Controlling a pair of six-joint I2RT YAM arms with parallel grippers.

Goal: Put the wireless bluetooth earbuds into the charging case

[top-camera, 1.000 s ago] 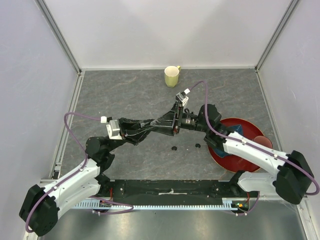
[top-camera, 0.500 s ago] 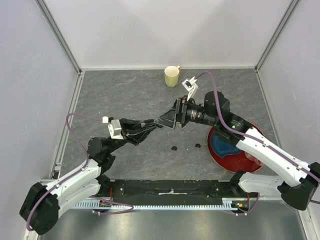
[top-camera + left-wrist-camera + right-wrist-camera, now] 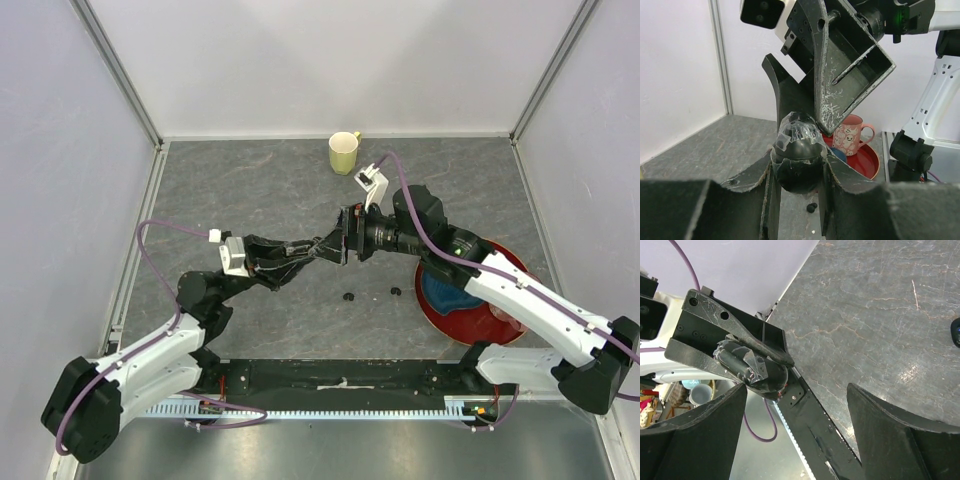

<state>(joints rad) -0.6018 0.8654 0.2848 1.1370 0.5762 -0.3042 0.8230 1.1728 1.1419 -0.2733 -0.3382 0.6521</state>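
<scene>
Grip first: the left gripper point(image 3: 798, 172) is pinched tight on the charging case point(image 3: 756, 371), holding it up off the table point(image 3: 250, 190). Just ahead of its tips, the right gripper point(image 3: 796, 395) has spread its jaws wider over the last second and holds them open by the case, carrying nothing. Below and beyond both, two earbuds point(image 3: 348, 297) lie loose. Likely the case is presented for opening; no bud is loaded yet.

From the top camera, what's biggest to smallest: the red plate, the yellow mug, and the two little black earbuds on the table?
1. red plate
2. yellow mug
3. earbud and other earbud: both tiny specks that look the same size, so I can't rank one above the other.
</scene>
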